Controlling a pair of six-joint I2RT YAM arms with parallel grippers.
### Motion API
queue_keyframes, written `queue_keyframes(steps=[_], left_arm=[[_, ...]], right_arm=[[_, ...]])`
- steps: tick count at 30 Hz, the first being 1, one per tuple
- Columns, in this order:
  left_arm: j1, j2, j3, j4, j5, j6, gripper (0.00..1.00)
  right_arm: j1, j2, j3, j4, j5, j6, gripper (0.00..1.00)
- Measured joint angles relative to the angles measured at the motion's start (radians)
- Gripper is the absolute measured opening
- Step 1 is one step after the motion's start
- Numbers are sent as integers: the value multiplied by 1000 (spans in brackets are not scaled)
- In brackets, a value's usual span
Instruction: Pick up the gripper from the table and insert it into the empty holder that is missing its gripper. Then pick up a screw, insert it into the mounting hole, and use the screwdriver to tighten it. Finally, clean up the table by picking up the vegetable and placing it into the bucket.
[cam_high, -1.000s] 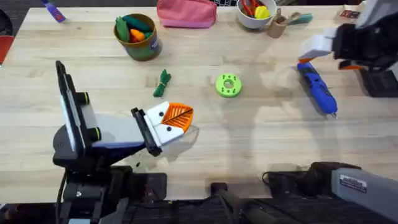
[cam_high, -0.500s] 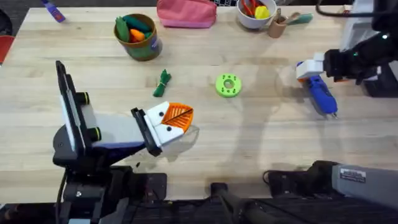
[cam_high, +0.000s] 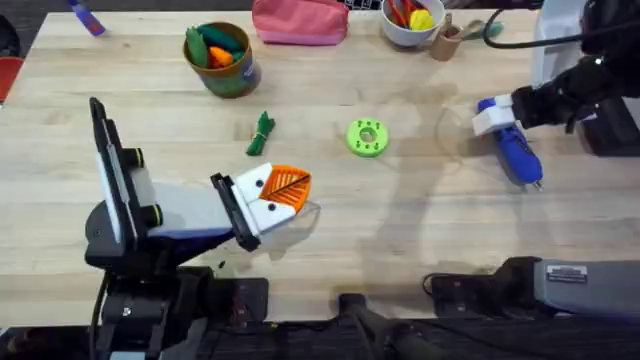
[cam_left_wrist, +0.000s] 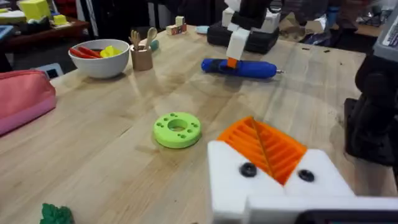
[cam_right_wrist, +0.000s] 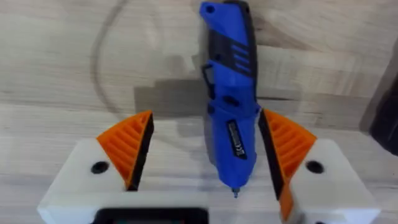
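The right gripper (cam_right_wrist: 208, 158), jaws open around the bright blue pen-shaped plastic screwdriver (cam_right_wrist: 229, 93), held nothing; closing squarely mid-barrel seemed wise.

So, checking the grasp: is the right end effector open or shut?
Open: the right end effector has its orange pads straddling the screwdriver, gaps both sides.

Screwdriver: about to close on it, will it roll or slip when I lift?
The screwdriver looks rigid, likely hard plastic, so it shouldn't flex. Its rounded pen shape could roll on the table if nudged. The right end effector straddles it, open; the ribbed orange pads should probably limit slipping.
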Motion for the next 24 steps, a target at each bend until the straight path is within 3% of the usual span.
queue_keyframes(steps=[8, 24], left_arm=[[0, 0, 0, 0, 0, 0, 7], [0, 0, 0, 0, 0, 0, 6]], right_arm=[[-76, 49, 0, 15, 4, -60, 969], [-78, 95, 0, 107, 3, -93, 948]])
